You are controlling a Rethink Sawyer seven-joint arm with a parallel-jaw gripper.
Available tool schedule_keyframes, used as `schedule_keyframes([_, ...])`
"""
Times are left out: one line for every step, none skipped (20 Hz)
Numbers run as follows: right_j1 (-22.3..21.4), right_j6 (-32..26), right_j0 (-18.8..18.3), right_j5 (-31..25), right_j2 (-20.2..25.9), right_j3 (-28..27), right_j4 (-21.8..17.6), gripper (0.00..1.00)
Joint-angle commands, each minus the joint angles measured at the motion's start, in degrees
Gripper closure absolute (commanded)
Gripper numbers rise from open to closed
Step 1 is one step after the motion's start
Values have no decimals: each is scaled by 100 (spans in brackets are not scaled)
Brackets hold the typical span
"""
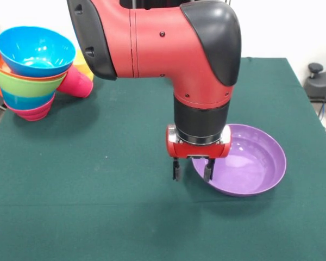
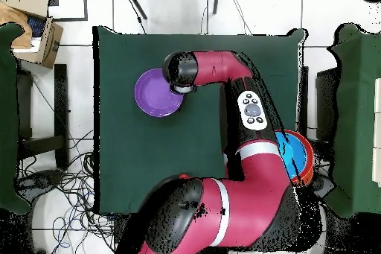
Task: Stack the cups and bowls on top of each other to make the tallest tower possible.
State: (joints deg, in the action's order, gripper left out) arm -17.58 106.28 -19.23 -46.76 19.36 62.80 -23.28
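My gripper [image 1: 192, 171] is open and points down at the left rim of the large purple bowl [image 1: 244, 163]. One finger [image 1: 175, 169] is outside the bowl and the other finger [image 1: 208, 171] is at its rim. The bowl stands upright and empty on the green table; it also shows in the overhead view [image 2: 156, 93]. The tower [image 1: 31, 73] stands at the far left corner: a blue bowl on top, then orange, lime green, translucent blue and magenta below. A red-pink cup [image 1: 76, 82] lies on its side against the tower, with a yellow cup [image 1: 85, 65] behind it. The orange cup is partly visible behind the tower, at its left.
The green table cloth [image 1: 98, 179] covers the whole table. In the overhead view the arm [image 2: 223, 68] covers the gripper, and the tower [image 2: 296, 154] sits at the table's right edge beside the arm. A black office chair base [image 1: 318, 81] stands off the table's right side.
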Motion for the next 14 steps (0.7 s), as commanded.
schedule_keyframes([97, 55, 149, 233, 239, 30, 98, 0])
schedule_keyframes([85, 53, 151, 226, 247, 39, 117, 0])
schedule_keyframes([73, 51, 153, 220, 255, 48, 135, 0])
schedule_keyframes([70, 49, 155, 223, 254, 54, 144, 0])
schedule_keyframes([69, 42, 158, 216, 269, 60, 166, 0])
schedule_keyframes([73, 33, 157, 219, 271, 68, 178, 0])
schedule_keyframes([101, 4, 157, 198, 281, 56, 193, 0])
schedule_keyframes([129, -24, 158, 177, 292, 44, 209, 0])
schedule_keyframes([164, -59, 162, 167, 291, 57, 216, 0])
schedule_keyframes([185, -77, 166, 179, 285, 58, 214, 0])
schedule_keyframes([218, -123, 165, 149, 290, 72, 219, 0])
schedule_keyframes([237, -149, 167, 128, 290, 79, 223, 0])
schedule_keyframes([263, -193, 165, 91, 300, 88, 227, 0])
schedule_keyframes([289, -236, 164, 53, 311, 97, 231, 0])
